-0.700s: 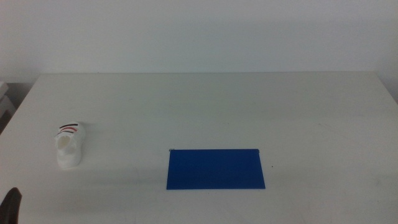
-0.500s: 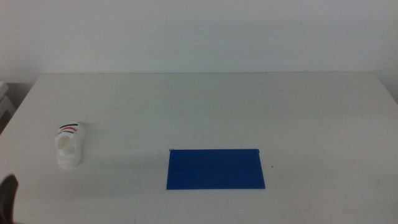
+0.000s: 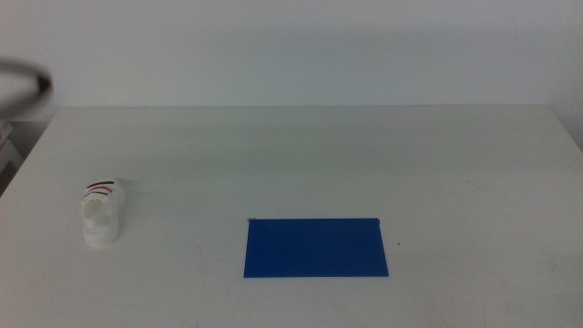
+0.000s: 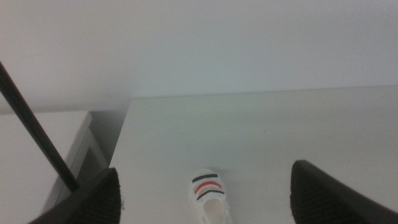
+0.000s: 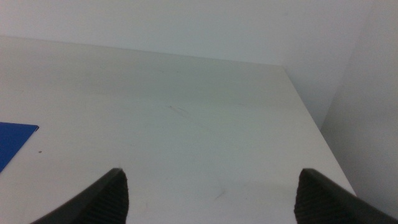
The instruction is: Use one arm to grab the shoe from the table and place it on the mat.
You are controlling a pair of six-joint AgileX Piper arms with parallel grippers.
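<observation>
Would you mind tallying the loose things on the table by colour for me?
White with black and red straps: 1, the shoe
Dark blue: 1, the mat
Total: 2, both on the white table, lying apart.

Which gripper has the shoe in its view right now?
The left gripper: the shoe is in view well below its open jaws. The right gripper sees only bare table and the mat's corner.

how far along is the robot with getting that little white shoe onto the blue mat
Nothing is done yet: the small white strapped shoe sits on the white table, well left of the flat dark blue rectangular mat, which is bare. In hand: the left gripper is open, with the shoe well below its jaws in the left wrist view, not gripped. The right gripper waits open. Grasping, carrying and placing remain.
</observation>
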